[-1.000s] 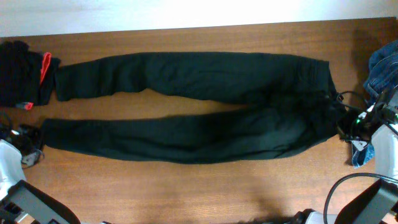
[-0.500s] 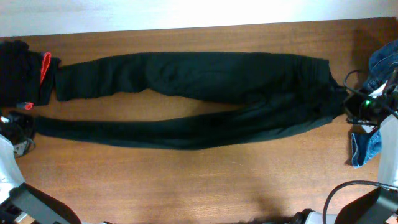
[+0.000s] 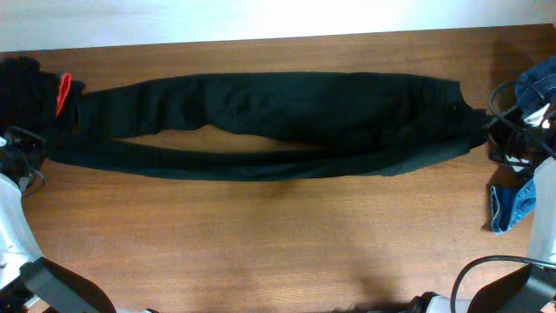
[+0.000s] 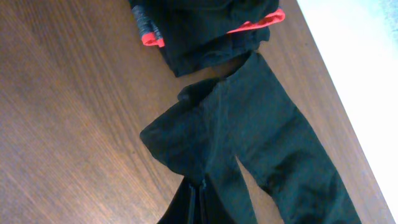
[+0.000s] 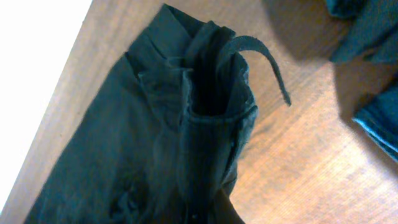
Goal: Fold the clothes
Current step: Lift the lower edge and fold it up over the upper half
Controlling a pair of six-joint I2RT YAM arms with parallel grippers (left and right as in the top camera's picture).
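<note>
Your black jeans (image 3: pixel 287 122) lie stretched lengthwise along the far half of the table (image 3: pixel 278 252). A second ago the near leg sagged toward the table's middle. Now it is drawn up against the far leg, so the lengthwise fold looks nearly closed. At the table's left end your left gripper (image 3: pixel 35 155) is clamped tight on the hem; at its right end the right gripper (image 3: pixel 492 137) pinches the waistband.

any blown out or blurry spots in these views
Overhead: strip beyond the table is blown out white, black jeans lose fold detail. Left wrist: upper right corner washed out. Right wrist: upper left blown white, blue denim soft.
</note>
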